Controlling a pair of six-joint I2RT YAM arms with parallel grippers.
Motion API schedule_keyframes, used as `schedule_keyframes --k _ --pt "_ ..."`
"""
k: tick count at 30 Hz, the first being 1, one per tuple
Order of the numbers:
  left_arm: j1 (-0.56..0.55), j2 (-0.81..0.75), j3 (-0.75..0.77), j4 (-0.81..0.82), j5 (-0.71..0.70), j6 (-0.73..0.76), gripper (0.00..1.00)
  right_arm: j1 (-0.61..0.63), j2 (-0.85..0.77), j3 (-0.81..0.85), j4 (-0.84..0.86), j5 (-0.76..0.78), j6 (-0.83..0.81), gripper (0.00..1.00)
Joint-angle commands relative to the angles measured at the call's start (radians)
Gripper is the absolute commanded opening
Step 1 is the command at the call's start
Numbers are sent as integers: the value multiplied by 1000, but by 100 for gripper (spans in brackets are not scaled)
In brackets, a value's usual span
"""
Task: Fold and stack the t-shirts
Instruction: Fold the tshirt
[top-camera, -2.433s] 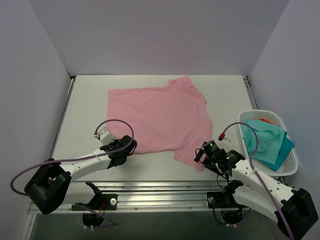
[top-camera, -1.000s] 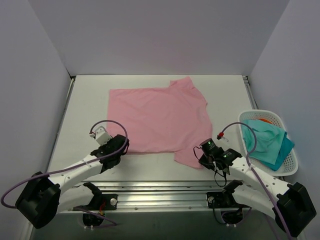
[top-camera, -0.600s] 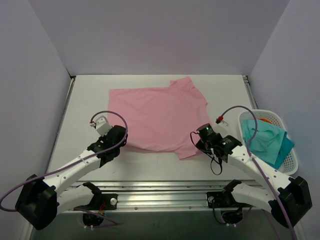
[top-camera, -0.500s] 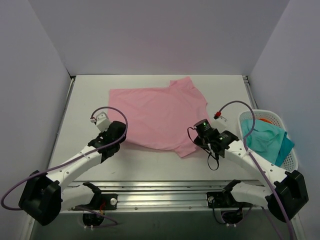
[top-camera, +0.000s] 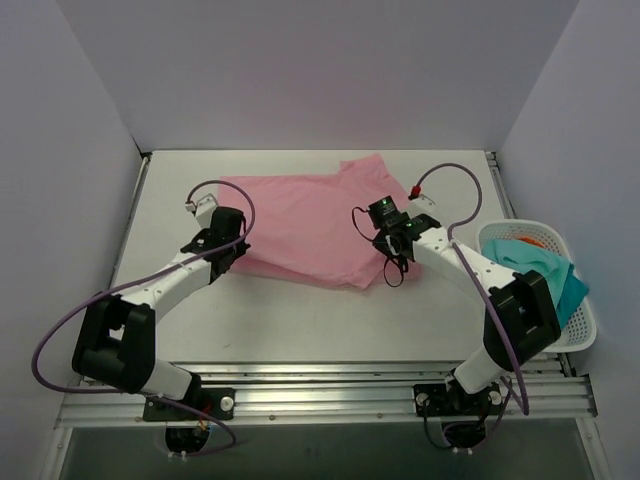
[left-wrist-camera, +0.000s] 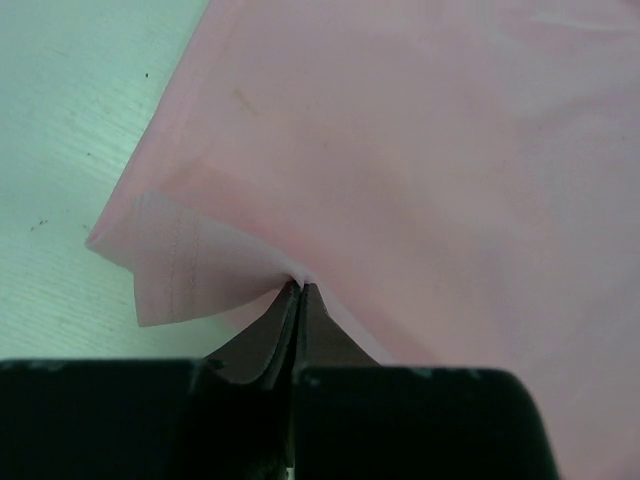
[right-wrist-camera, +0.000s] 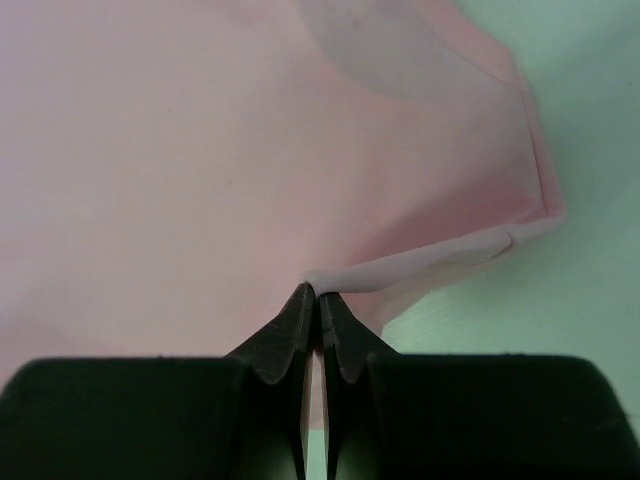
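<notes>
A light pink t-shirt (top-camera: 300, 215) lies across the far half of the table, its near side raised and drawn back over the rest. My left gripper (top-camera: 238, 250) is shut on the hem's near corner. In the left wrist view the pink t-shirt (left-wrist-camera: 420, 150) curls over the closed gripper (left-wrist-camera: 298, 288). My right gripper (top-camera: 383, 243) is shut on the near sleeve's end. The right wrist view shows a rolled edge of the pink t-shirt (right-wrist-camera: 200, 130) pinched at the gripper (right-wrist-camera: 318, 293). The jaws of both stand together on thin cloth.
A white basket (top-camera: 588, 322) sits at the right edge of the table, holding teal cloth (top-camera: 535, 275) with something orange behind it. Grey walls close the table on the left, the far side and the right. The bare tabletop (top-camera: 300, 330) stretches toward the metal rail.
Both grippers have moved from near the front edge toward the far side, carrying the pink shirt's near side with them. The shirt's visible area has shrunk as the near part doubles over.
</notes>
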Motion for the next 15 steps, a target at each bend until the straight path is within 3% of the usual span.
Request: schedule_keyframes --k 1,15 --pt "43 52 75 62 75 44 2 -57 67 92 -14 26 -33 0" --pt "186 383 313 85 201 106 2 -174 514 442 -40 -47 -95 0"
